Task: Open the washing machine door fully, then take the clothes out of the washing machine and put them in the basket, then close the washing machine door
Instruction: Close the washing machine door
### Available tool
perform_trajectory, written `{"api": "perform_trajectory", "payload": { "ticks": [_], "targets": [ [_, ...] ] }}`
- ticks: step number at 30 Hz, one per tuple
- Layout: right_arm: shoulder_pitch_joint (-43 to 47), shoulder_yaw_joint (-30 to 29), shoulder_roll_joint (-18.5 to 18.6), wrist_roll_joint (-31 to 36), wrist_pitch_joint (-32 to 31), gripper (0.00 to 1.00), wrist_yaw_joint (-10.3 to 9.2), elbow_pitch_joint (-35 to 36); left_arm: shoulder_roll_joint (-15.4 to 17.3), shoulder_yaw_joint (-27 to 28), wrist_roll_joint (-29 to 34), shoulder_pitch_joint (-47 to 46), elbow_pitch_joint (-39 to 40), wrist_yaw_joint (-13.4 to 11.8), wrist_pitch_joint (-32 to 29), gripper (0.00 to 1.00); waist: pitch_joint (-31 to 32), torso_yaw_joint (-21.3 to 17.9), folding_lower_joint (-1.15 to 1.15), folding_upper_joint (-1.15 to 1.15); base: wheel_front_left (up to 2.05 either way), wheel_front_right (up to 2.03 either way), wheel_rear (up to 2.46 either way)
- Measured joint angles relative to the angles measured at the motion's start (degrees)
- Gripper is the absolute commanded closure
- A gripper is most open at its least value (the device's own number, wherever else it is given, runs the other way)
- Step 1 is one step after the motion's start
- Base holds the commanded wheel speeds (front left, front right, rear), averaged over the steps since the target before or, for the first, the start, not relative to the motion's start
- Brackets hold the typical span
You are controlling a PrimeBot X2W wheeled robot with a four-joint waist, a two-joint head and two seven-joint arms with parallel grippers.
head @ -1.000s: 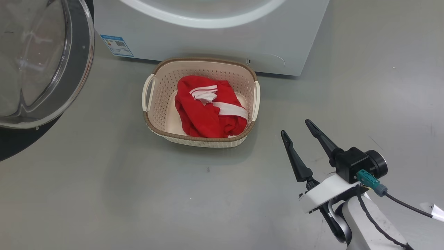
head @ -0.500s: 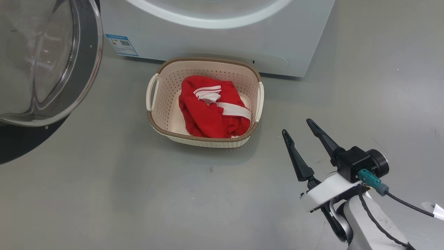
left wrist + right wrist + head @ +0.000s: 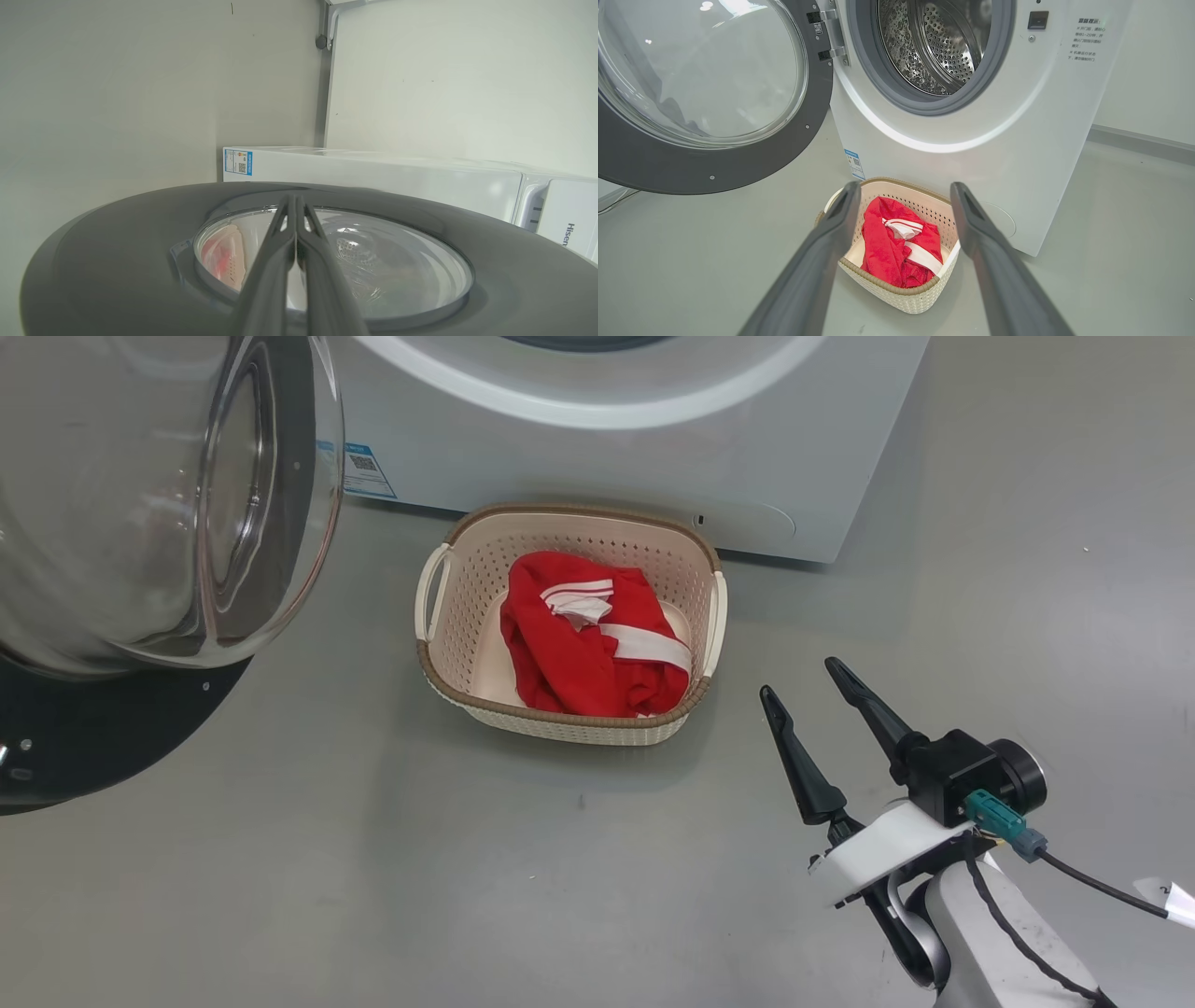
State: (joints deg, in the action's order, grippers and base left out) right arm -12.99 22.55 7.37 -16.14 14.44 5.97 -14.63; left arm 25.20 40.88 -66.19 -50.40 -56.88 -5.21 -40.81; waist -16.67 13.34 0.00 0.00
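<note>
Door (image 3: 117, 242) ring and glass lie close under the left end effector (image 3: 293, 201), whose fingers are pressed together with nothing between them; whether the tips touch the door cannot be told. The right end effector (image 3: 796, 677) hangs over the floor (image 3: 373, 877), fingers spread wide and empty, near the basket (image 3: 560, 726). The basket stands on the floor just before the washer (image 3: 653, 457) and holds the red clothes (image 3: 569, 658). The door stands open at the washer's left, with the steel drum (image 3: 938, 46) showing through the port.
</note>
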Motion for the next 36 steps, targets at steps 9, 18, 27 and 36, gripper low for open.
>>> {"api": "perform_trajectory", "payload": {
  "ticks": [9, 18, 27, 36],
  "targets": [
    [0.27, -0.13, -0.31, -0.23, 0.0, 0.0, -0.07, -0.59, -3.28, -2.04, -0.91, 0.95, -0.07, 3.57, -5.66, 1.0, 1.57, 1.18, 0.0, 0.0, 0.0, 0.0, 0.0],
    [0.68, -0.16, -0.7, -0.59, 0.0, 0.0, -0.08, -1.09, -6.22, -3.85, -1.47, 2.74, 0.15, 6.84, -10.25, 1.0, 3.5, 2.44, 0.0, 0.0, 0.0, 0.0, 0.0],
    [1.4, -0.01, -1.42, -1.05, 0.0, 0.0, -0.08, -1.53, -10.23, -6.32, -1.46, 4.58, 1.66, 10.06, -13.7, 1.0, 5.16, 3.75, 0.0, 0.0, 0.0, 0.0, 0.0],
    [1.83, 0.59, -1.98, -1.42, 0.0, 0.0, -0.08, -2.0, -12.16, -7.69, -2.79, 6.84, 3.99, 11.14, -15.97, 1.0, 7.19, 4.26, 0.0, 0.0, 0.0, 0.0, 0.0]
  ]
}}
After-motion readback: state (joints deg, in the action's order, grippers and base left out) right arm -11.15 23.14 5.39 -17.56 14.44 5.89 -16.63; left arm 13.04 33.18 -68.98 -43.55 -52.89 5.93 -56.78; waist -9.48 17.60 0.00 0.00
